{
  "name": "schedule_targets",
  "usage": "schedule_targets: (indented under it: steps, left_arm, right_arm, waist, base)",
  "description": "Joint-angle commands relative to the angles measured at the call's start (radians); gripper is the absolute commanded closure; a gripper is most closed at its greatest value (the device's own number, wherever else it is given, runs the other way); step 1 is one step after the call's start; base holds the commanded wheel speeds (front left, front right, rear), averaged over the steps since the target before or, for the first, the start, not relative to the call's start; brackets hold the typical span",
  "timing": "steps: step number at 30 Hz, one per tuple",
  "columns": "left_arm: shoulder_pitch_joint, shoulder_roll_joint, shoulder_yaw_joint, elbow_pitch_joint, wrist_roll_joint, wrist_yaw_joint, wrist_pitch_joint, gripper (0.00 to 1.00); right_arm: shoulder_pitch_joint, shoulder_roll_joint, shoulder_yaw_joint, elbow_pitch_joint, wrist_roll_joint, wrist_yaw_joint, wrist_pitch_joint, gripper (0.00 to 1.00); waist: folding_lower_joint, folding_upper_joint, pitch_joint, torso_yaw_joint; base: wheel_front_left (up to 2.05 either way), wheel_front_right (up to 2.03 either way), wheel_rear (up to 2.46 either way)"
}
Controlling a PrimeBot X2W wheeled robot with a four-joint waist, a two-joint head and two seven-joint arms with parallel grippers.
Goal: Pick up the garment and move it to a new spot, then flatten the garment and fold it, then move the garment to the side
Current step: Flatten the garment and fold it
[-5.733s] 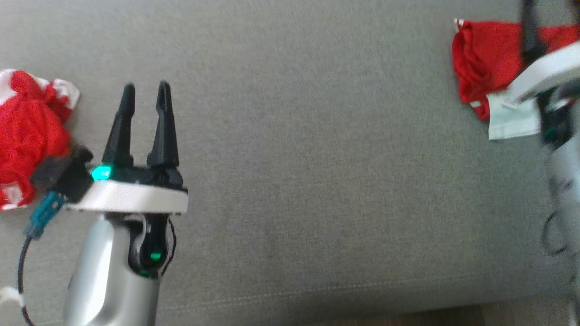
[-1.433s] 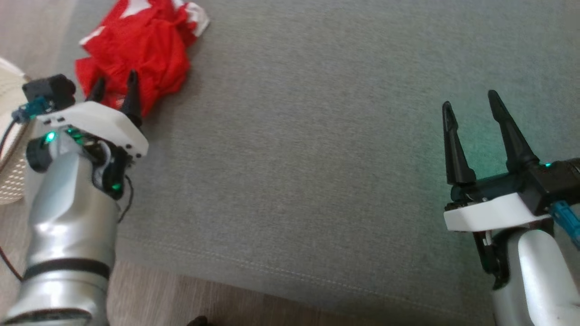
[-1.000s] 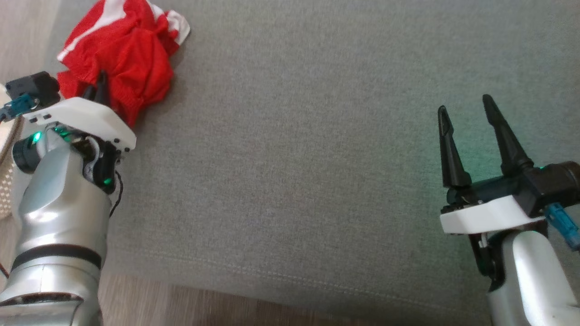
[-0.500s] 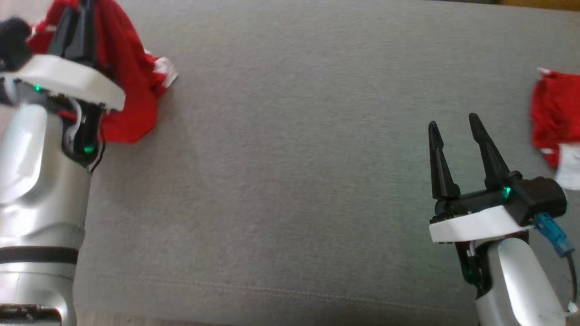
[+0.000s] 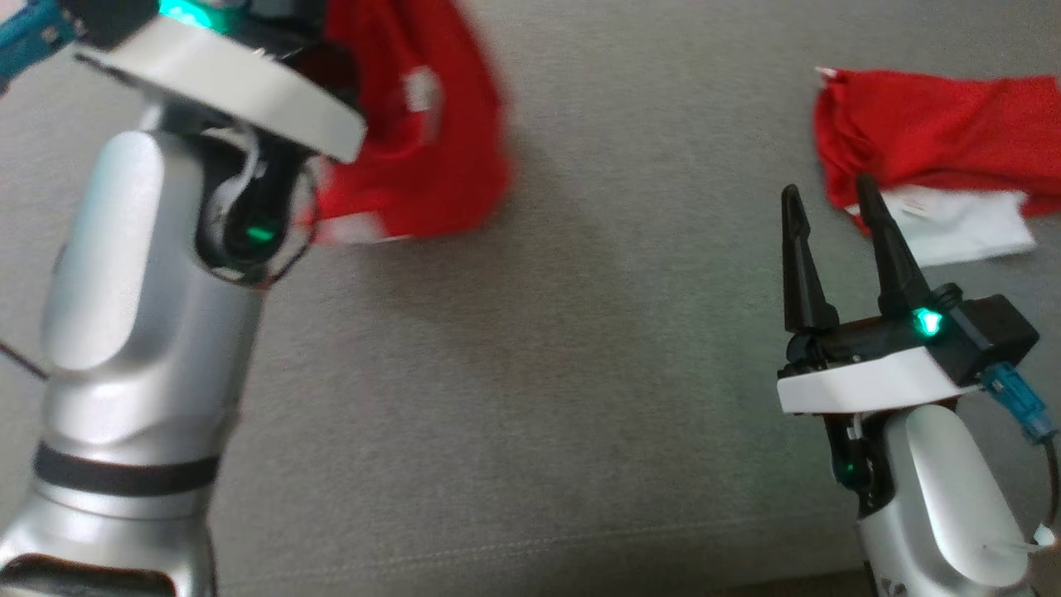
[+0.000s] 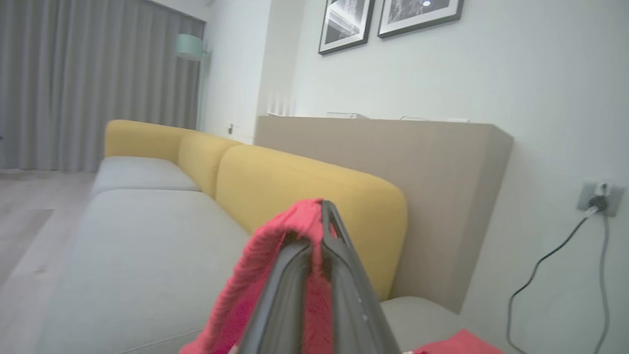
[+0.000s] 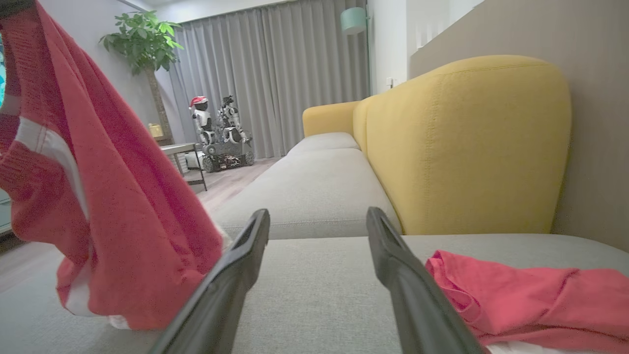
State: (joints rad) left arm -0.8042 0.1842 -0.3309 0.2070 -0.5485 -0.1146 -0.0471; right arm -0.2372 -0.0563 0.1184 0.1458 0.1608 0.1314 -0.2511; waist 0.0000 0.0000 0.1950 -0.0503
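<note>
Hanging from the left end effector [image 6: 322, 212], which is closed on its top fold, the red garment [image 7: 103, 196] points down, long axis vertical, over the gray sofa seat [image 5: 580, 373]. The right end effector [image 5: 826, 186] stands wide, empty.

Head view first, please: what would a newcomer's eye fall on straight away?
The red garment hangs at the left, pinched in the shut left gripper over the grey sofa seat. Next comes a second red garment lying on the seat at the right, just beyond the open right gripper.
</note>
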Motion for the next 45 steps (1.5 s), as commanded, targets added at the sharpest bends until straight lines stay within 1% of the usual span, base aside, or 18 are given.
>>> schedule_targets:
  steps: [1, 3, 5, 7, 10, 12, 14, 15, 17, 18, 22, 25, 26, 27, 32, 36, 40, 45]
  left_arm:
    - [-0.064, 0.007, 0.034, -0.073, -0.03, 0.018, 0.03, 1.0]
    - [-0.066, -0.016, 0.041, -0.116, -0.059, 0.044, 0.065, 1.0]
    - [-0.068, -0.021, 0.046, -0.141, -0.069, 0.068, 0.094, 1.0]
    - [-0.065, -0.006, 0.051, -0.139, -0.058, 0.087, 0.112, 1.0]
    - [-0.052, 0.03, 0.067, -0.08, -0.048, 0.105, 0.131, 1.0]
    - [-0.043, 0.07, 0.071, -0.012, -0.026, 0.107, 0.136, 1.0]
    - [-0.042, 0.125, 0.06, 0.063, 0.019, 0.095, 0.127, 1.0]
    - [-0.042, 0.125, 0.06, 0.063, 0.019, 0.095, 0.127, 1.0]
    - [-0.042, 0.162, 0.059, 0.142, 0.045, 0.087, 0.106, 1.0]
    - [-0.048, 0.19, 0.052, 0.216, 0.071, 0.077, 0.079, 1.0]
    - [-0.076, 0.209, 0.044, 0.342, 0.1, 0.067, 0.016, 1.0]
    - [-0.097, 0.201, 0.032, 0.424, 0.114, 0.062, -0.029, 0.99]
    - [-0.102, 0.197, 0.025, 0.45, 0.12, 0.061, -0.042, 0.67]
    - [-0.106, 0.189, 0.021, 0.475, 0.123, 0.062, -0.054, 0.01]
    - [-0.122, 0.161, 0.011, 0.573, 0.122, 0.057, -0.112, 0.0]
    - [-0.119, 0.14, 0.019, 0.61, 0.104, 0.049, -0.159, 0.0]
    - [-0.091, 0.118, 0.035, 0.604, 0.076, 0.038, -0.188, 0.0]
    - [-0.004, 0.09, 0.065, 0.536, 0.036, 0.031, -0.208, 0.0]
  right_arm:
    - [-0.036, 0.006, 0.022, -0.037, 0.013, -0.001, -0.01, 0.0]
    - [-0.04, 0.006, 0.023, -0.046, 0.02, -0.001, -0.01, 0.0]
    - [-0.042, 0.006, 0.024, -0.055, 0.027, -0.001, -0.01, 0.0]
    - [-0.046, 0.006, 0.026, -0.063, 0.033, -0.001, -0.01, 0.0]
    - [-0.052, 0.006, 0.033, -0.072, 0.043, -0.001, -0.01, 0.0]
    - [-0.056, 0.006, 0.041, -0.077, 0.047, -0.001, -0.011, 0.0]
    - [-0.063, 0.006, 0.049, -0.082, 0.052, -0.001, -0.011, 0.0]
    - [-0.063, 0.006, 0.049, -0.082, 0.052, -0.001, -0.011, 0.0]
    - [-0.072, 0.006, 0.057, -0.087, 0.055, -0.001, -0.011, 0.0]
    - [-0.079, 0.006, 0.063, -0.088, 0.057, -0.001, -0.011, 0.0]
    - [-0.086, 0.006, 0.072, -0.085, 0.056, -0.001, -0.011, 0.0]
    - [-0.083, 0.006, 0.074, -0.081, 0.052, -0.001, -0.011, 0.0]
    - [-0.08, 0.006, 0.075, -0.078, 0.05, -0.001, -0.011, 0.0]
    - [-0.077, 0.006, 0.075, -0.074, 0.048, -0.001, -0.011, 0.0]
    - [-0.066, 0.006, 0.08, -0.056, 0.036, -0.001, -0.011, 0.0]
    - [-0.053, 0.006, 0.072, -0.043, 0.027, -0.001, -0.011, 0.0]
    - [-0.029, 0.006, 0.05, -0.028, 0.015, -0.001, -0.011, 0.0]
    - [0.019, 0.006, 0.014, -0.012, 0.002, -0.001, -0.011, 0.0]
  waist:
    - [0.0, 0.0, 0.016, -0.043]
    - [0.0, 0.0, 0.026, -0.062]
    - [0.0, 0.0, 0.04, -0.076]
    - [0.0, 0.0, 0.055, -0.089]
    - [0.0, 0.0, 0.079, -0.104]
    - [0.0, 0.0, 0.097, -0.114]
    - [0.0, 0.0, 0.116, -0.124]
    - [0.0, 0.0, 0.116, -0.124]
    - [0.0, 0.0, 0.135, -0.132]
    - [0.0, 0.0, 0.149, -0.135]
    - [0.0, 0.0, 0.167, -0.13]
    - [0.0, 0.0, 0.165, -0.116]
    - [0.0, 0.0, 0.162, -0.111]
    - [0.0, 0.0, 0.156, -0.103]
    - [0.0, 0.0, 0.121, -0.07]
    - [0.0, 0.0, 0.081, -0.04]
    - [0.0, 0.0, 0.034, -0.004]
    - [0.0, 0.0, -0.03, 0.045]
  base:
    - [0.0, 0.0, 0.0]
    - [0.0, 0.0, 0.0]
    - [0.0, 0.0, 0.0]
    - [0.0, 0.0, 0.0]
    - [0.0, 0.0, 0.0]
    - [0.0, 0.0, 0.0]
    - [0.0, 0.0, 0.0]
    - [0.0, 0.0, 0.0]
    - [0.0, 0.0, 0.0]
    - [0.0, 0.0, 0.0]
    - [0.0, 0.0, 0.0]
    - [0.0, 0.0, 0.0]
    - [0.0, 0.0, 0.0]
    - [0.0, 0.0, 0.0]
    - [0.0, 0.0, 0.0]
    - [0.0, 0.0, 0.0]
    - [0.0, 0.0, 0.0]
    - [0.0, 0.0, 0.0]
